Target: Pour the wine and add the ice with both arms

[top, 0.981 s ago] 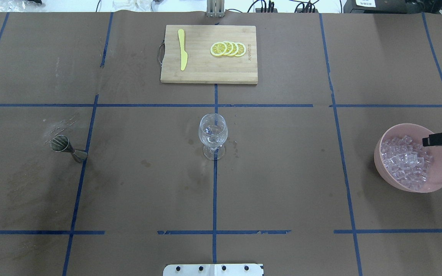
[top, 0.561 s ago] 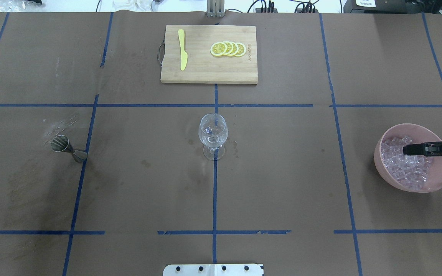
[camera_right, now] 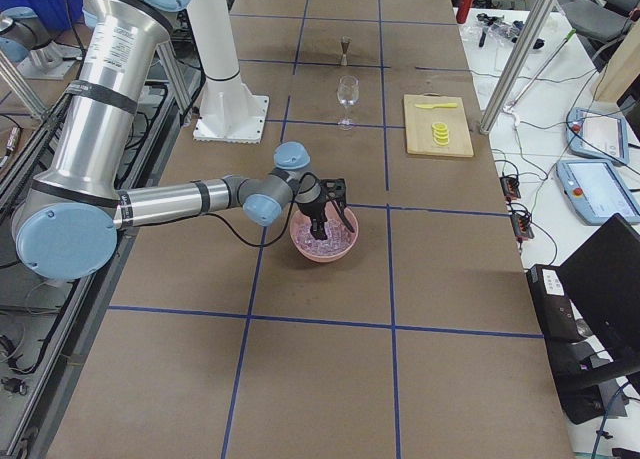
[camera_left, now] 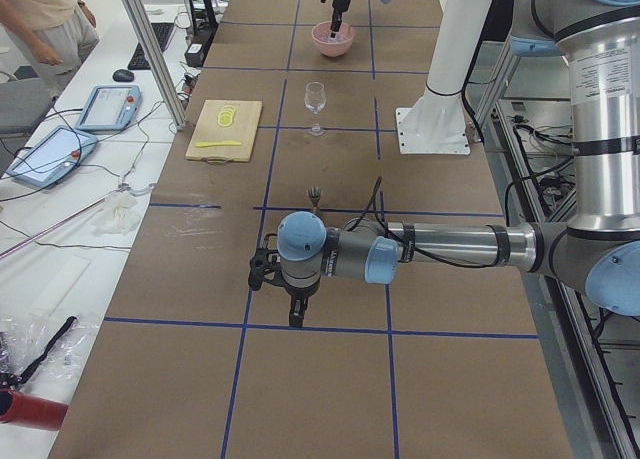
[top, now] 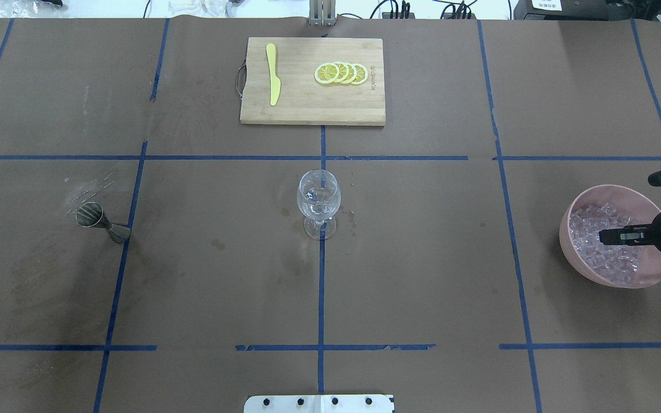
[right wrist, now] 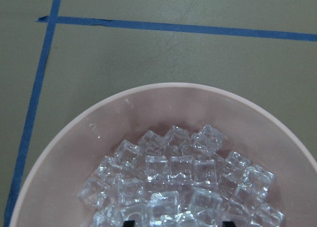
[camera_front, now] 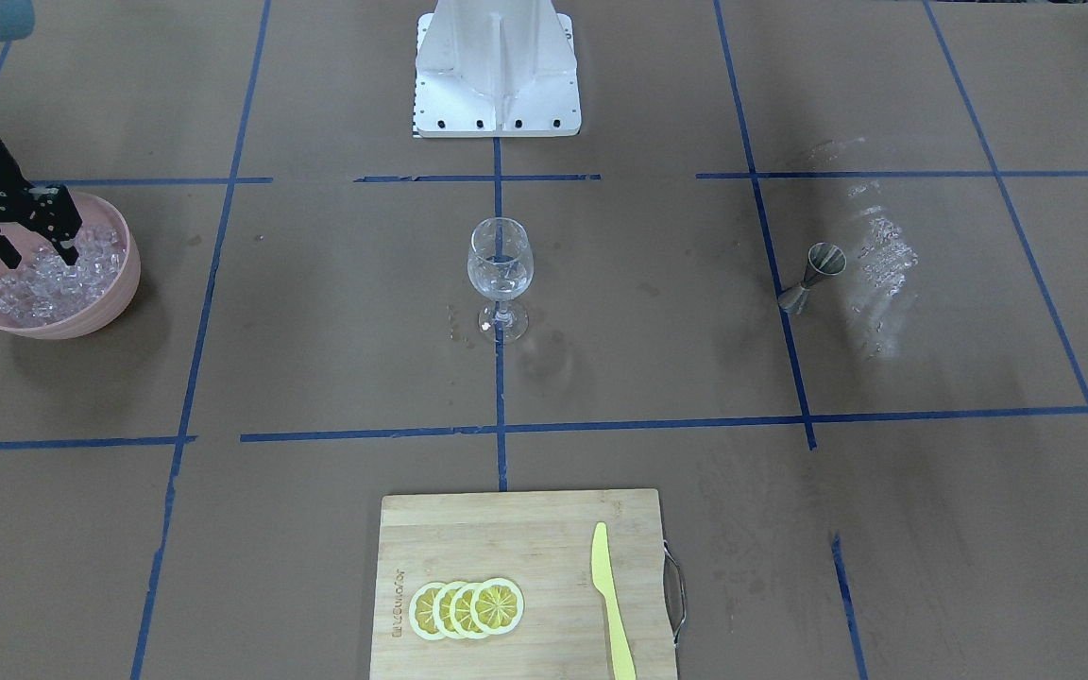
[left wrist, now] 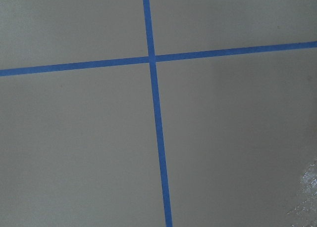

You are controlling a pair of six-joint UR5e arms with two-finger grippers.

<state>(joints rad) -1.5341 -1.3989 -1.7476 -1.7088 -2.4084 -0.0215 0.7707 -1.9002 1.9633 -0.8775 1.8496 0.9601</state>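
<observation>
over the pink bowl (camera_front: pixel 98 308), the right arm (camera_right: pixel 165 204) stretches level, wrist turned down, jaws closing on the ice (right wrist: pixel 168 177).

Bench (top: pixel 422 258) papered brown, gridded with blue tape (top: pixel 321 287). White side table (camera_left: pixel 60 239) runs along the bench's far edge, carrying two tablets (camera_left: pixel 108 106). Aluminium post (camera_left: pixel 150 49) stands at that edge. Light even, shadows soft.

Ice cubes (right wrist: pixel 173 177) heaped in pink bowl (right wrist: pixel 89 138); clear wine (camera_front: pixel 501 278) low in upright glass (camera_front: pixel 502 326), ctr.
</observation>
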